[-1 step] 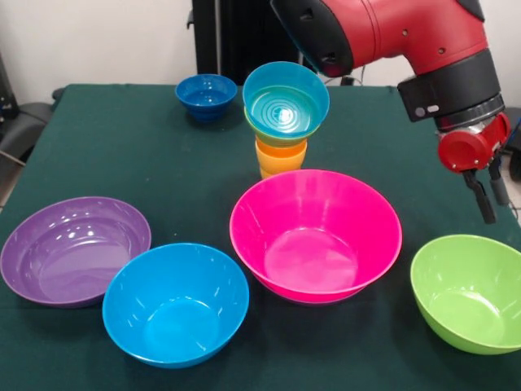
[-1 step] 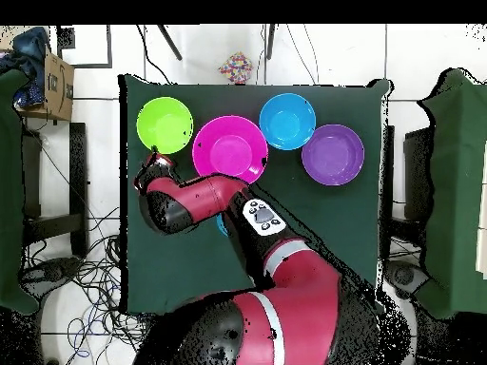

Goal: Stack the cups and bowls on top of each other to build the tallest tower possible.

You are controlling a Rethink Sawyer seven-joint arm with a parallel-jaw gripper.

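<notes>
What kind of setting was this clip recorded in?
Most likely a robotics lab or test room. A green-clothed table stands on a white tiled floor with loose cables trailing beside it, a cardboard box sits off to one side, and the robot arm reaches over the table.

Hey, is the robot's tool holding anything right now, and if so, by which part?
Nothing is held. The tool hangs empty in the air above the table, behind the large green bowl and away from the tower.
</notes>
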